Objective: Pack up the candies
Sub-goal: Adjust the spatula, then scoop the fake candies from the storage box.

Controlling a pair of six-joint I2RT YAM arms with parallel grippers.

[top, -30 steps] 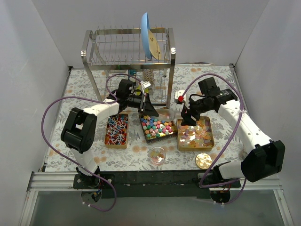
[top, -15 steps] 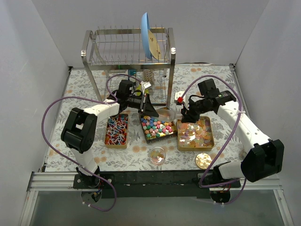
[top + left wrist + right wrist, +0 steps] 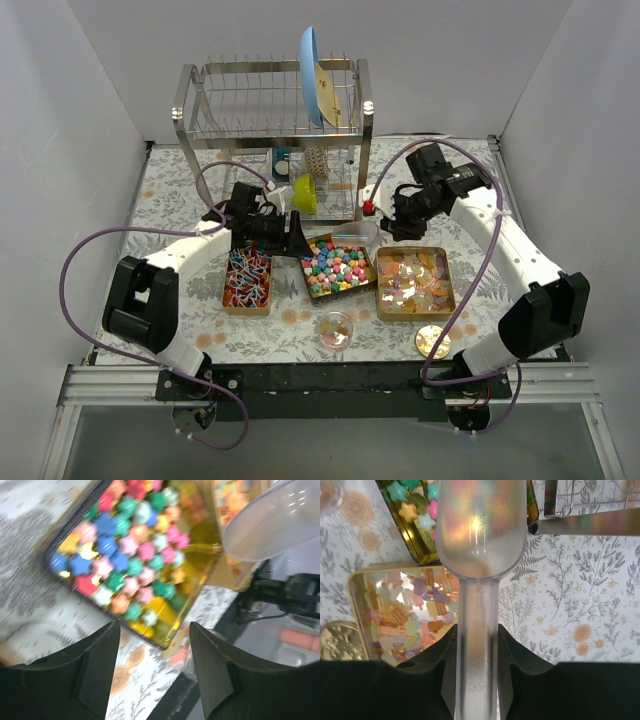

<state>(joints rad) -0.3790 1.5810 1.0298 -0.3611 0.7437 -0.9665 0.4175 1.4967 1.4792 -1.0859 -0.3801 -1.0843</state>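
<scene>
Three gold trays lie in a row: striped twist-wrapped candies on the left, pastel candies in the middle, translucent wrapped candies on the right. The pastel ones fill the left wrist view; the translucent ones show in the right wrist view. My right gripper is shut on the handle of a clear scoop, whose bowl hangs over the middle tray's back right corner. The scoop looks empty. My left gripper is open and empty just left of the middle tray.
A small clear cup with a few candies stands near the front edge. A round gold lid lies front right. A metal dish rack with a blue plate stands at the back, a yellow-green thing under it.
My right gripper closed on the scoop's handle and moved slightly back. My left gripper drew back left from over the middle tray, uncovering the yellow-green thing.
</scene>
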